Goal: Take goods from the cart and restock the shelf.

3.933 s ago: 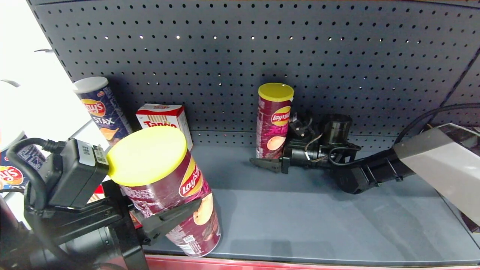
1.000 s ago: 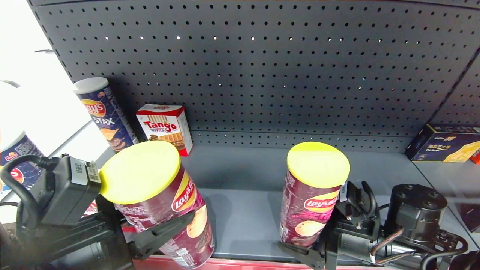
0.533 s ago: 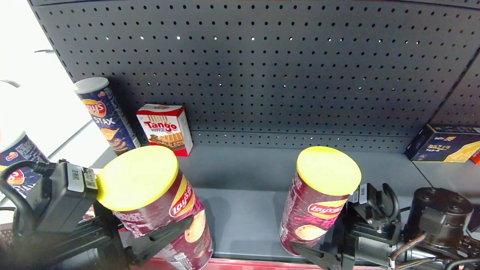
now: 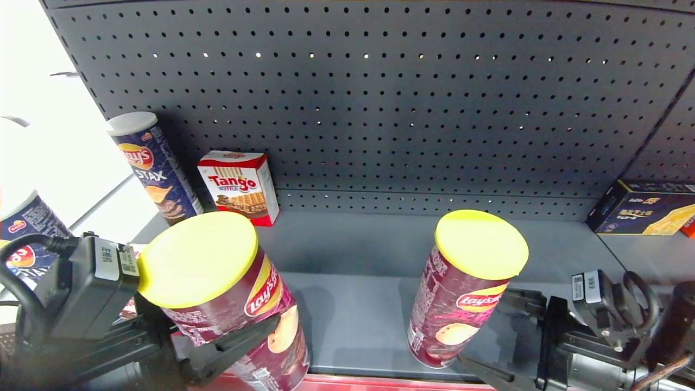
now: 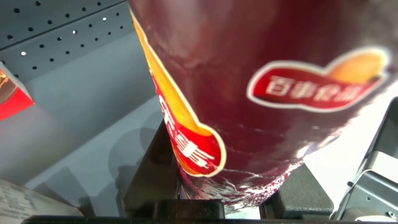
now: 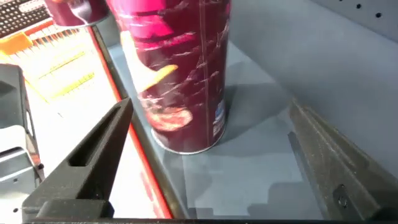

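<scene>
1. Left gripper (image 4: 228,339): jaws clenched on a maroon can (image 4: 217,271), lower left, at the front lip of the shelf (image 4: 358,304).
2. Right gripper (image 4: 505,336): jaws spread, clear of the second can (image 4: 467,293), which stands lower right-centre near that lip.
3. Risk: a jaw clipping it could topple it off.

Black left end effector (image 4: 239,326) with thick cable (image 4: 32,239), apparently barcode-stickered.

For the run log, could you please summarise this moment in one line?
left pincer: shut on left can | right pincer: open, apart from right can | right can: standing on shelf, front edge
</scene>
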Controlling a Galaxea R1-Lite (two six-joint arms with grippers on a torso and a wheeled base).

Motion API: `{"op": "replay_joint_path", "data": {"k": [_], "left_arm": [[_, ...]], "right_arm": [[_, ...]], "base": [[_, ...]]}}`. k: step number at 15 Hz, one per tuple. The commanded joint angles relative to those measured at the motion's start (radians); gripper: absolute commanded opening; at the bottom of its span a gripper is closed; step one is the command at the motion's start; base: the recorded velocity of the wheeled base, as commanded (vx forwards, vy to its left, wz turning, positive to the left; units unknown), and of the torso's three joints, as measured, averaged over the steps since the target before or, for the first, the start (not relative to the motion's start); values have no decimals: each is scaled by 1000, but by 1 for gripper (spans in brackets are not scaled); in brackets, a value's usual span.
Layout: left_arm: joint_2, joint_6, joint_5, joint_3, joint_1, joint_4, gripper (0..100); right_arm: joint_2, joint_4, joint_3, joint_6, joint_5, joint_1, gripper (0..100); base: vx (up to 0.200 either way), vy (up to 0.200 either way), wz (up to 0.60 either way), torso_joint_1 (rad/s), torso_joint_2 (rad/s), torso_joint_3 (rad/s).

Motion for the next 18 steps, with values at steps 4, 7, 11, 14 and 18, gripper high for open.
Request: {"op": "replay_joint_path", "data": {"k": [4,7,11,14,18], "left_arm": [[-34,1,1,1,-1,5,0],[-38,3,1,1,-3,5,0],[-38,4,1,1,-4,5,0],[-38,6,1,1,-6,5,0],[-41,11,1,1,-6,2,0]], "right_arm": [[-193,2,67,-1,-1,-30,100],[-408,54,118,1,-1,-151,100],[-794,397,115,17,-39,-407,100],[-1054,708,76,45,-47,-493,100],[-1405,1174,-14,88,-91,-614,100]], "base": [[0,0,0,0,0,0],[0,0,0,0,0,0],[0,0,0,0,0,0],[0,0,0,0,0,0],[0,0,0,0,0,0]]}}
